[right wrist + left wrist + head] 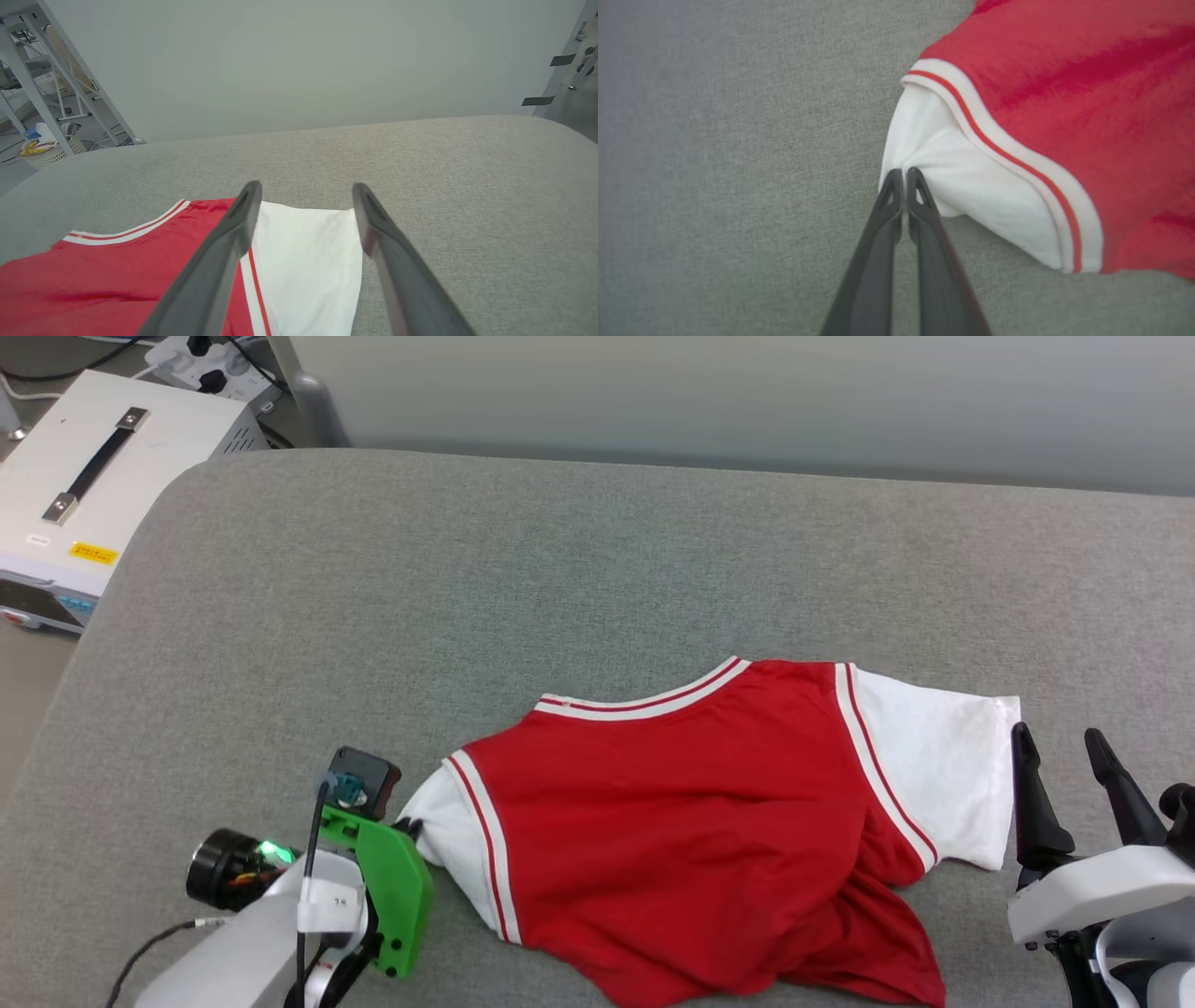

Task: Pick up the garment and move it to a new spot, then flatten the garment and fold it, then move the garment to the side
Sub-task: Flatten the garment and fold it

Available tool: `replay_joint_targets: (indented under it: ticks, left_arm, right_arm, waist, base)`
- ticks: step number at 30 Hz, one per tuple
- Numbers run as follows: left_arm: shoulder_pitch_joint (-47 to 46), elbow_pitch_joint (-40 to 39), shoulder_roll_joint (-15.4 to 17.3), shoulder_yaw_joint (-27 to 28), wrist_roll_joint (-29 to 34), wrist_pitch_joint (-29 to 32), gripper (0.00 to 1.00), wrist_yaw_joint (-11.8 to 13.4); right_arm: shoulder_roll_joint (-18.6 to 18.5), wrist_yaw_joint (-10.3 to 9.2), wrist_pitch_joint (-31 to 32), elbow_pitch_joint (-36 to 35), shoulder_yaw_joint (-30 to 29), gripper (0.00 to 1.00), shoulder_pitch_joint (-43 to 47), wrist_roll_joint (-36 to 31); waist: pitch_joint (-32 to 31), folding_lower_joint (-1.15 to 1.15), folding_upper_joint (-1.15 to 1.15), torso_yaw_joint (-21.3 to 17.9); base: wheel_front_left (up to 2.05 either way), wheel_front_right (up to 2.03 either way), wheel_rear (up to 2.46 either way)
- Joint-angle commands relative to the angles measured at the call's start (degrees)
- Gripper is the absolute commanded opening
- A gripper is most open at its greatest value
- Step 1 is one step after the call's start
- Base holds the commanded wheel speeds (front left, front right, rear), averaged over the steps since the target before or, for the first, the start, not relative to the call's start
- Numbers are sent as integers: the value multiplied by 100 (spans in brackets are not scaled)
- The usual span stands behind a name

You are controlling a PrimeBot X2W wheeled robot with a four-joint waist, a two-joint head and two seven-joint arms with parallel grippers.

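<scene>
On the grey bench (579, 569), at eight o'clock, the left gripper (904, 178) fingers are clenched on the white sleeve (971, 191) of the garment (691, 803), which lies rumpled toward six o'clock, probably to lift it. At four o'clock the right gripper (1060, 742) stands beside the other sleeve (943, 775), fingers released.

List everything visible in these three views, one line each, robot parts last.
red soft-fabric jersey with white sleeves: one, red and white, rumpled on the surface's near middle
grey fabric-covered surface: one, grey, under the jersey
white box-shaped device with black handle: one, white, off the surface's left corner
white power strip: one, white, beyond the device
left gripper: one, dark, shut on the jersey's left white sleeve
right gripper: one, dark, open, beside the right sleeve
</scene>
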Motion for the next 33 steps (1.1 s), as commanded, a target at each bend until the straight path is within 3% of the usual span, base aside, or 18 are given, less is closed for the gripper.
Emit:
replay_joint_targets:
  ticks: [1,6,7,9,18,22,28,33]
  left_arm:
    - [154,-59,-40,30,-93,-83,0,64]
    - [370,-59,-288,188,-244,-584,0,150]
    - [406,-38,-346,242,-267,-736,30,177]
    - [471,-13,-454,357,-348,-997,100,198]
    - [669,-78,-660,876,-377,-2336,100,374]
    - [789,-255,-696,1126,-269,-2839,100,568]
    - [1132,-746,-701,1658,5,-3036,100,941]
    - [1471,-1243,-639,2009,386,-3048,100,1137]
  right_arm:
    - [-8,-1,26,-42,-27,100,32,24]
    - [-8,-1,82,-31,-70,100,-29,23]
    - [-8,-1,87,-14,-93,100,-37,31]
    - [-8,-1,98,18,-162,100,-35,29]
    - [-8,-1,231,127,-362,100,11,84]
    - [-8,-1,348,190,-522,100,50,134]
    - [-19,-1,861,386,-685,100,100,279]
    - [-308,-1,1484,714,-868,100,-34,474]
  waist:
    - [14,0,0,46]
    - [3,0,0,48]
    - [-22,0,0,37]
    - [-75,0,0,31]
    - [-324,0,0,-21]
    - [-417,0,0,-20]
    - [-505,0,0,32]
    - [-454,0,0,129]
  base:
    - [0,0,0]
    - [0,0,0]
    - [0,0,0]
    - [0,0,0]
    - [0,0,0]
    - [0,0,0]
    - [0,0,0]
    - [0,0,0]
